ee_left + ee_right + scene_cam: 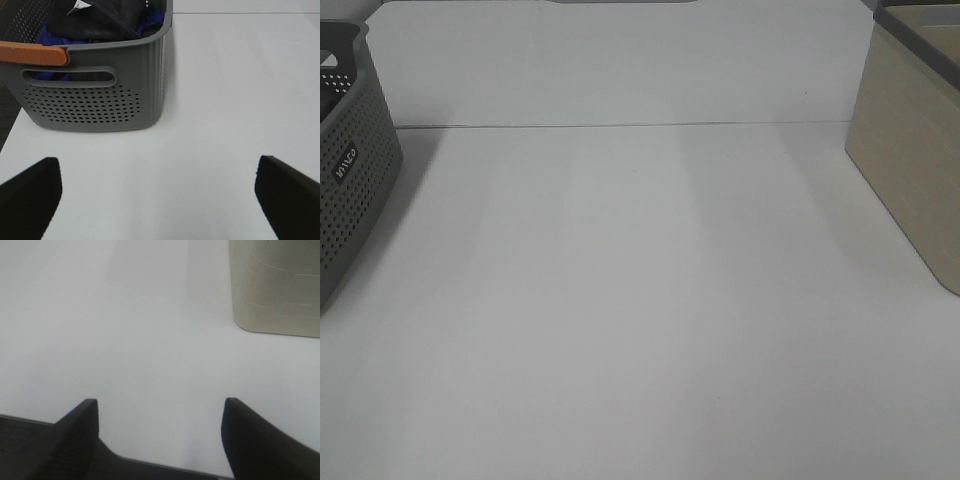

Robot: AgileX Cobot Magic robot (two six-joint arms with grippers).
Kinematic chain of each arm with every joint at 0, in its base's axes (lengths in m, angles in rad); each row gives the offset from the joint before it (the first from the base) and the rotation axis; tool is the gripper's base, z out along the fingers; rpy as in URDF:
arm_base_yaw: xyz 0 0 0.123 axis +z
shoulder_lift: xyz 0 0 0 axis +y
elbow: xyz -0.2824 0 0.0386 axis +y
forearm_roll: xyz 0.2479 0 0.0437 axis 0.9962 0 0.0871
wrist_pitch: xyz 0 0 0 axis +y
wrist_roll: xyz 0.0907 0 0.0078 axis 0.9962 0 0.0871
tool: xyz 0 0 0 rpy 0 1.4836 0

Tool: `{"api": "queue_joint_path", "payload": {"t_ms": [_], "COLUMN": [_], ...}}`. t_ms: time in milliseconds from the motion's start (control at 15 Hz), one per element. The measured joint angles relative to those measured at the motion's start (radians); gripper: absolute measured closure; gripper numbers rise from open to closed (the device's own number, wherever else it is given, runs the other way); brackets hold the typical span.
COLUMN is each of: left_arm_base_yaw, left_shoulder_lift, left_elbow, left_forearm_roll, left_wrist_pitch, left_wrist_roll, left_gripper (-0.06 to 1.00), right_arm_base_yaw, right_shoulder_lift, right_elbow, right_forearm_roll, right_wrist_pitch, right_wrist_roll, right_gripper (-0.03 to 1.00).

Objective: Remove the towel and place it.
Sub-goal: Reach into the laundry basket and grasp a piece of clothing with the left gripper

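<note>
On a white table point(640, 300) seen from the high camera, a grey perforated basket point(350, 180) stands at the left edge and a beige basket point(910, 170) at the right edge, well apart, with bare tabletop between them. Neither arm shows in this view, and the grey basket's contents cannot be made out from here.

From the left wrist camera, the grey basket point(100, 100) faces the lens with its slotted grip and rows of holes, an orange handle point(32, 52) lying across its near rim. Inside it, the towel point(100, 20), a very dark bundled cloth, sits heaped on top of some bright blue fabric point(47, 32) that shows beneath and beside it. The left end effector point(157, 170) hovers over the table short of the basket, its two black fingers point(30, 200) spread wide with nothing between them.

From the right wrist camera, the right end effector point(161, 405) hangs above the bare table, its fingers point(80, 435) likewise apart and holding nothing. One rounded lower corner of the beige basket point(275, 290) stands ahead of it and off to one side, clear of the fingers.
</note>
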Motion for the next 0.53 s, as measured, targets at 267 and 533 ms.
{"api": "queue_joint_path", "payload": {"t_ms": [267,533], "left_arm_base_yaw": [0.000,0.000], "left_shoulder_lift": [0.000,0.000], "left_elbow": [0.000,0.000], "left_forearm_roll": [0.000,0.000], "left_wrist_pitch": [0.000,0.000], "left_wrist_roll": [0.000,0.000], "left_gripper": [-0.05,-0.05], "right_arm_base_yaw": [0.000,0.000], "right_shoulder_lift": [0.000,0.000], "right_elbow": [0.000,0.000], "right_forearm_roll": [0.000,0.000], "right_wrist_pitch": [0.000,0.000], "right_wrist_roll": [0.000,0.000], "right_gripper": [0.28,0.28]}}
